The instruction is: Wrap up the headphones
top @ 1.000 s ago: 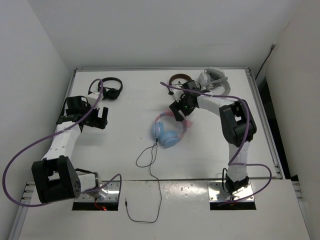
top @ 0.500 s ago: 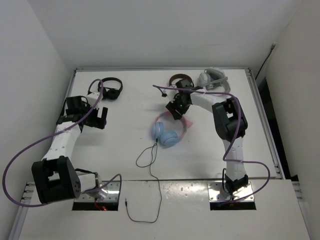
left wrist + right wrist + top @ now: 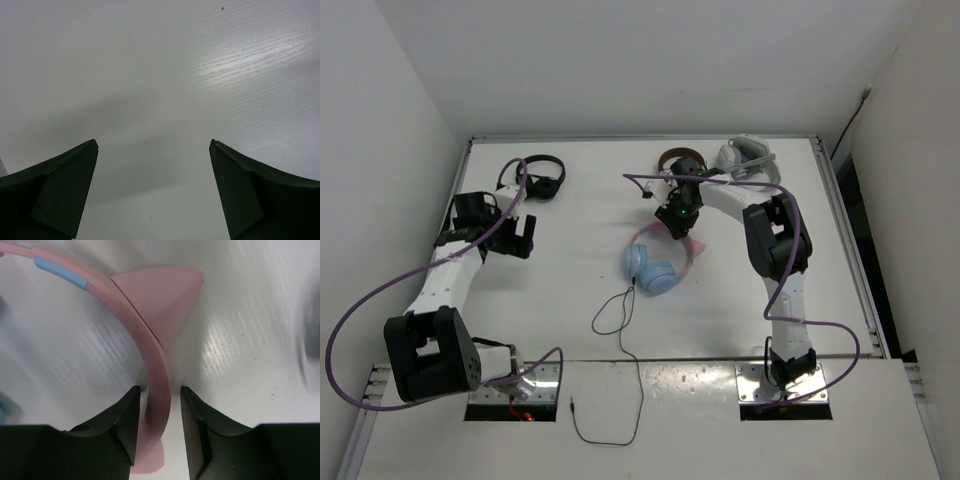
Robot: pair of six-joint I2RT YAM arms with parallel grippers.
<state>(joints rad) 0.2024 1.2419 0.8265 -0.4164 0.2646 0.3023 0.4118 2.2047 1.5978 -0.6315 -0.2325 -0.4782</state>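
The headphones (image 3: 652, 270) lie mid-table, with light blue ear cups, a pink headband and a thin dark cable (image 3: 620, 318) trailing toward the near edge. My right gripper (image 3: 675, 218) is at the far end of the headband. In the right wrist view, the right gripper (image 3: 160, 389) straddles the pink headband (image 3: 150, 350) just below a pink cat ear (image 3: 162, 295). The jaws are narrowly apart, with a gap showing on the right side. My left gripper (image 3: 525, 238) is open and empty over bare table at the left, as the left wrist view (image 3: 153, 145) also shows.
An all-black pair of headphones (image 3: 542, 178) lies at the back left. A brown-and-silver pair (image 3: 678, 160) and a pale grey object (image 3: 750, 160) lie at the back right, just behind my right gripper. The cable's plug (image 3: 573, 405) lies on the near shelf.
My right gripper has turned a little and settled over the headband's far end. The left arm and the headphones have not moved.
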